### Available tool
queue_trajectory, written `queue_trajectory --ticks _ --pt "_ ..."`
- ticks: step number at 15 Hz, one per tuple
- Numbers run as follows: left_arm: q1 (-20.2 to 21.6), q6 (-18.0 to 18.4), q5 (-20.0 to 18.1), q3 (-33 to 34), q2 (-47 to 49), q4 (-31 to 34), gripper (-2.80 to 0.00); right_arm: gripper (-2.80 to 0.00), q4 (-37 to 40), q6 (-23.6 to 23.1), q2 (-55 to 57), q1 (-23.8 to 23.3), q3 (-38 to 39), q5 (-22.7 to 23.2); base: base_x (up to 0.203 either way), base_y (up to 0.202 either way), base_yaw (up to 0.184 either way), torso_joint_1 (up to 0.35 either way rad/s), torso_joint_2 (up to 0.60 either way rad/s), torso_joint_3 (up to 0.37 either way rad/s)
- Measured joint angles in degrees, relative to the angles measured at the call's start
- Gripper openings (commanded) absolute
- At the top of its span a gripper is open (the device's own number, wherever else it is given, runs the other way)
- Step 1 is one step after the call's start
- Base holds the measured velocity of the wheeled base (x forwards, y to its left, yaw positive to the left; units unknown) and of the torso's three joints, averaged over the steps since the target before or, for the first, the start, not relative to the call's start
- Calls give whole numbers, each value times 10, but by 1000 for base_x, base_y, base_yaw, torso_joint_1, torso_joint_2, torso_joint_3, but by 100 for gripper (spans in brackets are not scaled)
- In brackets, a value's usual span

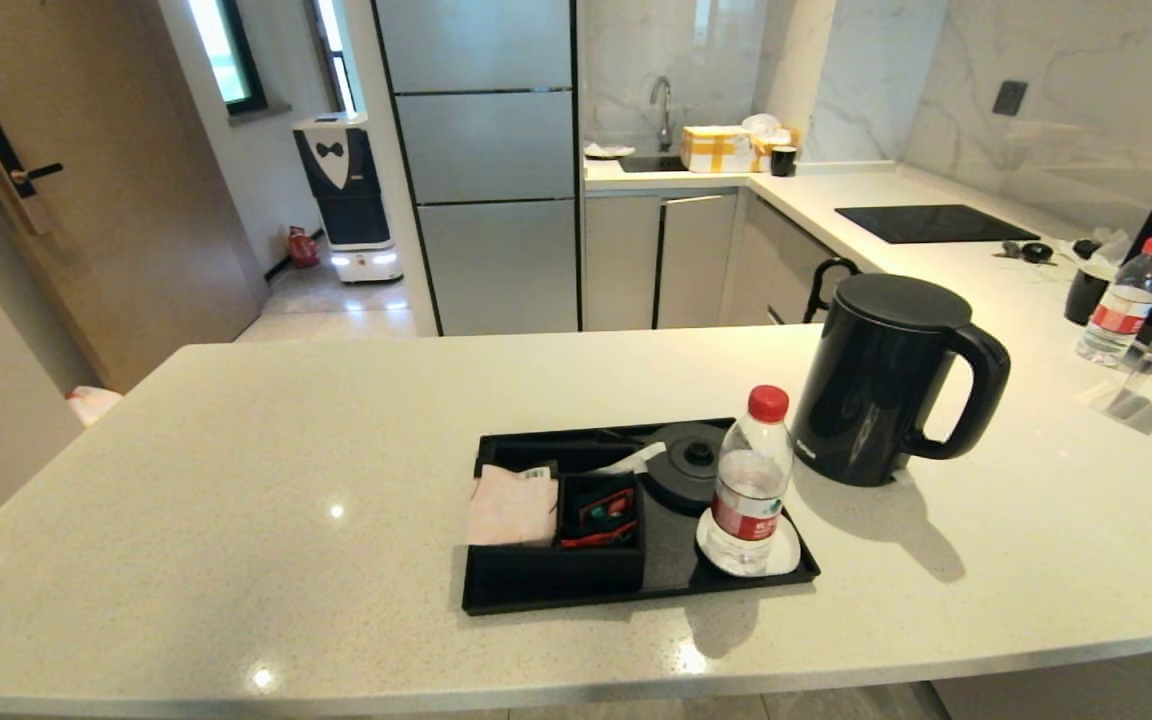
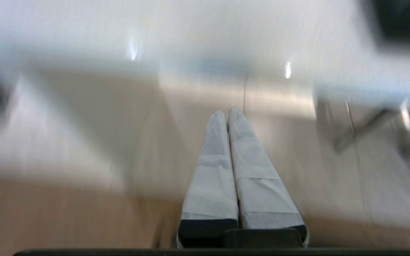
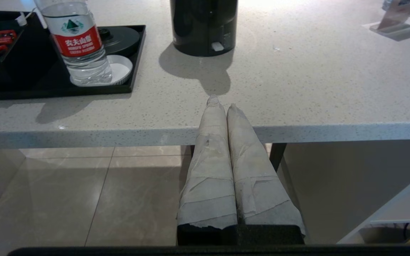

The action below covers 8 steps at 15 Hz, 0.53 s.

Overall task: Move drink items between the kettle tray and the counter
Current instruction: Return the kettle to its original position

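The black kettle [image 1: 881,380] stands upright on the counter [image 1: 236,470], just right of the black kettle tray [image 1: 671,590]; its base also shows in the right wrist view [image 3: 204,26]. On the tray are the round kettle base [image 1: 688,462], a pale pink sachet [image 1: 511,505] in a compartment, and a water bottle [image 1: 749,485] on the white coaster [image 1: 784,556]. My right gripper [image 3: 222,103] is shut and empty, below and before the counter's front edge, nearly in line with the kettle. My left gripper [image 2: 227,113] is shut and empty, low beside the counter. Neither arm shows in the head view.
A second water bottle [image 1: 1123,300], a dark cup [image 1: 1086,290] and a clear stand [image 1: 1131,395] sit at the right end of the counter. A black hob [image 1: 921,223] lies further back. Red packets [image 1: 601,515] fill another tray compartment.
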Motion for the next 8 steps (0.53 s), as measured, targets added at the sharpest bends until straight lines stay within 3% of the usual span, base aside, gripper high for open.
queue_trajectory --ticks 3,4,6,8 --pt "1 64 -49 119 -14 -278 -280 -280 0 0 0 0 0 0 0 0 0 0 0 0" --pt "1 82 -65 131 -17 -320 -280 -280 0 0 0 0 0 0 0 0 0 0 0 0" --pt "1 100 -83 142 -20 -311 -280 -280 0 0 0 0 0 0 0 0 0 0 0 0" --pt "1 94 -83 145 -21 -308 -280 -280 0 -1 0 0 0 0 0 0 0 0 0 0"
